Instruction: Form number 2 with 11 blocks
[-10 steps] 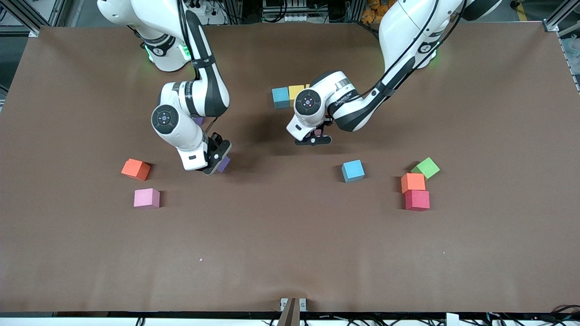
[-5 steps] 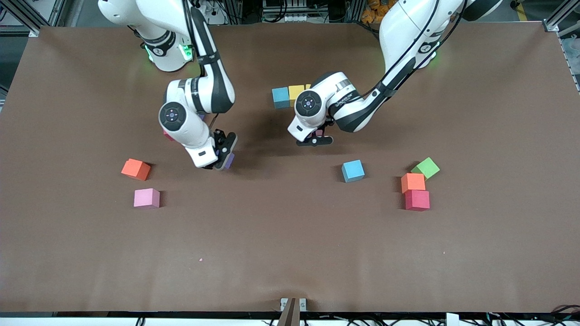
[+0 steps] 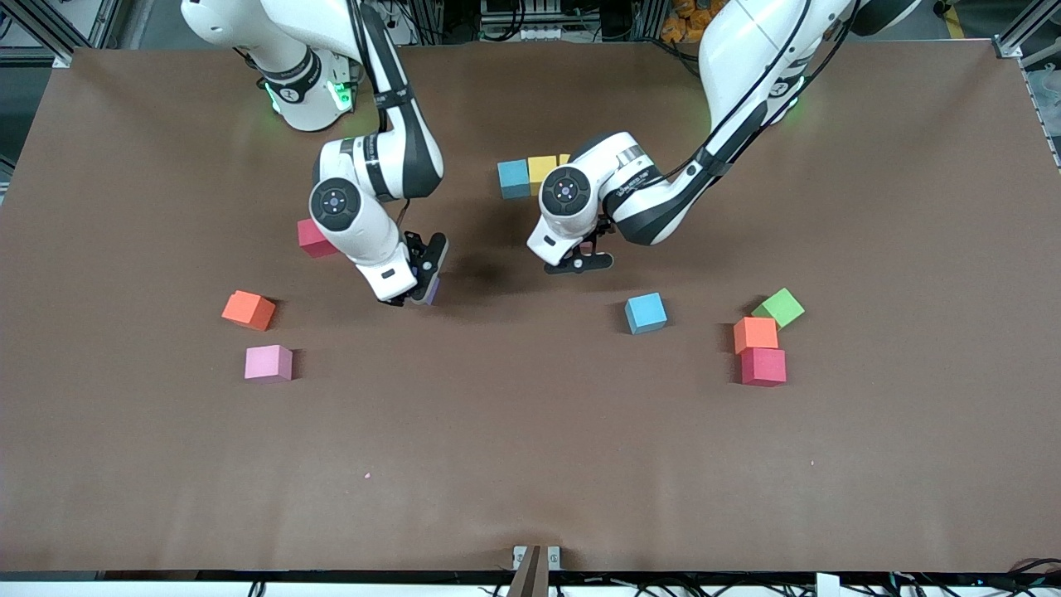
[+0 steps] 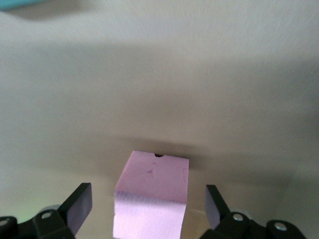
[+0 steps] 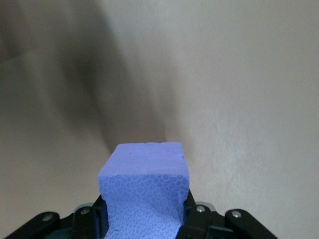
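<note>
Front view, row: you had a light blue block [image 3: 514, 178] and a yellow block [image 3: 542, 169] touching side by side, near the tabletop's edge by the bases.
Front view, left gripper [image 3: 579, 256]: it hung just over the table below that row, nearer the figure than your other arm.
Front view, right gripper [image 3: 420, 274]: clenched on the purple block [image 3: 431, 290]; the row lay toward the left arm's end from it.
Left wrist view: the fingers [image 4: 79, 206] stood apart, clear of the pink block [image 4: 152, 194] between them, so it was released.
Right wrist view: the purple block filled your grasp, bare table beneath.
</note>
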### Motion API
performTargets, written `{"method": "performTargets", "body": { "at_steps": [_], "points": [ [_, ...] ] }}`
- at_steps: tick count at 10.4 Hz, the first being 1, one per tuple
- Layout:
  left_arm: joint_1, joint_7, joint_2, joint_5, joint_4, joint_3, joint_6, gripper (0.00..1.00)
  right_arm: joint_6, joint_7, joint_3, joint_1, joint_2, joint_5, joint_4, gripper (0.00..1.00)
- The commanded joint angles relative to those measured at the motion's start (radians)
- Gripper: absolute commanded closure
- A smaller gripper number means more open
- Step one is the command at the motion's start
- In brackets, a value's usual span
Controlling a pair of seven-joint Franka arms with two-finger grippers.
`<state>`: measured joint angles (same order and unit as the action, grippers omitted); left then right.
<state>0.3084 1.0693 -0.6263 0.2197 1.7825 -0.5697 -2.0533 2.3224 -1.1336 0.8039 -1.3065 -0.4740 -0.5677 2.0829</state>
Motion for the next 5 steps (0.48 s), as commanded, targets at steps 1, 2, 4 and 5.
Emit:
{"method": "performTargets", "body": {
  "at_steps": [1, 2, 4, 5],
  "points": [
    [-0.058, 0.014, 0.052, 0.020, -0.057, -0.006, 0.108, 0.00, -0.011, 0.002, 0.008, -0.036, 0.011, 0.081, -0.043, 0.67],
    [-0.095, 0.000, 0.065, 0.020, -0.073, -0.007, 0.128, 0.00, -0.011, 0.002, 0.008, -0.062, 0.002, 0.112, -0.075, 0.66],
    [-0.152, -0.035, 0.062, 0.021, -0.121, -0.007, 0.137, 0.00, -0.015, 0.008, 0.002, -0.088, -0.028, 0.135, -0.139, 0.66],
    [-0.172, -0.037, 0.051, 0.030, -0.155, -0.006, 0.137, 0.00, -0.040, 0.009, -0.012, -0.091, -0.043, 0.135, -0.174, 0.65]
  ]
}}
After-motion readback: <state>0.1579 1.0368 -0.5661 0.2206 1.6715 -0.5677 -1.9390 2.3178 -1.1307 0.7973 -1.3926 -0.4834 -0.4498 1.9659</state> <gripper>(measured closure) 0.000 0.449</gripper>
